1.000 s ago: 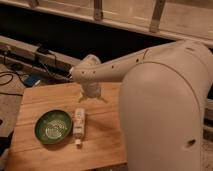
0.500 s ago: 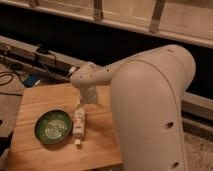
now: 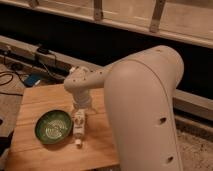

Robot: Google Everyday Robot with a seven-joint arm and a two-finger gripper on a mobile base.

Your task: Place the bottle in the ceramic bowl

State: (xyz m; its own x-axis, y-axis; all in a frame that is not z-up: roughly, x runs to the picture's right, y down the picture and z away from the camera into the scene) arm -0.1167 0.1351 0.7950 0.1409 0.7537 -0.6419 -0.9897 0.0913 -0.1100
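Camera view puts my gripper over the bottle near the worktop's middle, its grip I cannot tell; probably light, slick; pinch mid-body.

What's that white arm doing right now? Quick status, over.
Gripper low at far end of slim white plastic bottle. Bottle lies on wooden table beside round green ceramic bowl, not inside. Nothing between them.

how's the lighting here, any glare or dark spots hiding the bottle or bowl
Camera view: warm, dim light, with the background behind the table nearly black. No glare on the bowl or the bottle; both stand out. The gripper is over the bottle's far end, and the pale arm hides the table's right part.
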